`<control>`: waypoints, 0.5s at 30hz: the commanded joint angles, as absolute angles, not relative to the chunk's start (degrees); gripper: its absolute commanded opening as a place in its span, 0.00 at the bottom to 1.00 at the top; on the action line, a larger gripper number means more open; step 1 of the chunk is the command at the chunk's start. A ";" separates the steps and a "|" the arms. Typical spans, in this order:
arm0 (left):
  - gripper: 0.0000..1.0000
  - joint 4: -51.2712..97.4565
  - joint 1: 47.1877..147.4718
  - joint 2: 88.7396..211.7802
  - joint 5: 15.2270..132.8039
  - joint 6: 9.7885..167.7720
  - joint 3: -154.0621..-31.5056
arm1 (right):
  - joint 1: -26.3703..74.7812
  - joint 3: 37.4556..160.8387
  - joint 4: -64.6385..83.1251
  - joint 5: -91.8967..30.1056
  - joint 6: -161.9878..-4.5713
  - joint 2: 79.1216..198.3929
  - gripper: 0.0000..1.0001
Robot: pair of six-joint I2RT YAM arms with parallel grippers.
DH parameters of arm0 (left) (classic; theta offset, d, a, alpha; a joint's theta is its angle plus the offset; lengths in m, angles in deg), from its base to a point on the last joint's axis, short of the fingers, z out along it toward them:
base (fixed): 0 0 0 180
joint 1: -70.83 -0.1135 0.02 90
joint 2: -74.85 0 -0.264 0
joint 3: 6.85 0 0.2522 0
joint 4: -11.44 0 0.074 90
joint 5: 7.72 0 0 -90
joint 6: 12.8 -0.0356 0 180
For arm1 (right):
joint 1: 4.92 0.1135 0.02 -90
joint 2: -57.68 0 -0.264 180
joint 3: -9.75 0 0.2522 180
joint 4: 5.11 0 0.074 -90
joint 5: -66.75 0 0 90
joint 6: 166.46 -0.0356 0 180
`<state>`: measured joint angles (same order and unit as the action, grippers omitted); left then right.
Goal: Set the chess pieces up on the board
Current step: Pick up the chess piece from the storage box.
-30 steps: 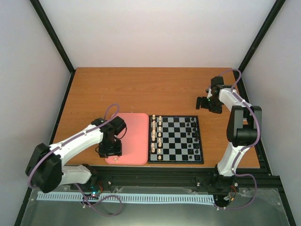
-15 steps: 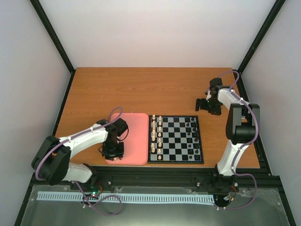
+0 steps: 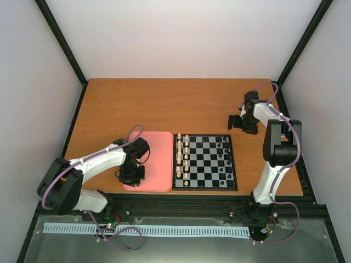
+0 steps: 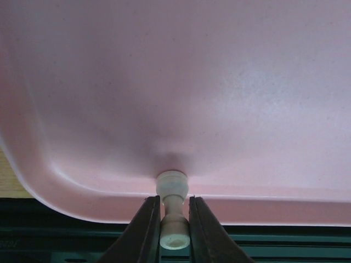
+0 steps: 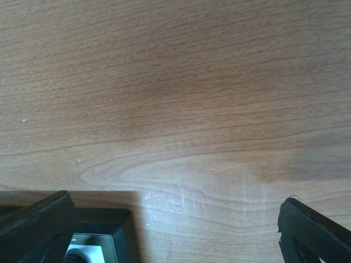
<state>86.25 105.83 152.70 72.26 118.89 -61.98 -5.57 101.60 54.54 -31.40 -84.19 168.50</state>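
Chess pieces (image 3: 185, 159) too small to ID from top cam; right pincer (image 5: 173, 224) partly cropped.

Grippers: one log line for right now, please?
left gripper: shut on chess piece, over tray | right gripper: open, over table

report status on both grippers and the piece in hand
Left gripper shut on cream piece, near rim of pink tray. Right gripper open over bare table. Nothing between tray and board.

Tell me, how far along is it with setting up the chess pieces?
Nearly done, it seems. Cream chess pieces already line the board's left two columns. In hand: the left gripper pinches one more piece at the pink tray. Left: setting it on the board. The right gripper hangs open, empty.
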 commanded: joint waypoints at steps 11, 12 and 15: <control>0.06 95.76 113.34 154.28 71.66 115.38 -82.25 | -5.27 102.56 54.97 -30.03 -83.63 168.05 1.00; 0.06 95.76 115.27 155.62 71.09 115.16 -83.83 | -5.27 102.47 54.94 -29.90 -83.67 167.90 1.00; 0.06 95.50 120.74 160.46 69.61 114.08 -87.99 | -5.26 102.07 54.98 -29.69 -83.59 167.39 1.00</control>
<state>93.71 115.25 155.52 71.97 116.25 -83.38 -5.57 101.60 54.56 -30.89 -84.21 168.50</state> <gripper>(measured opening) 0.132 0.999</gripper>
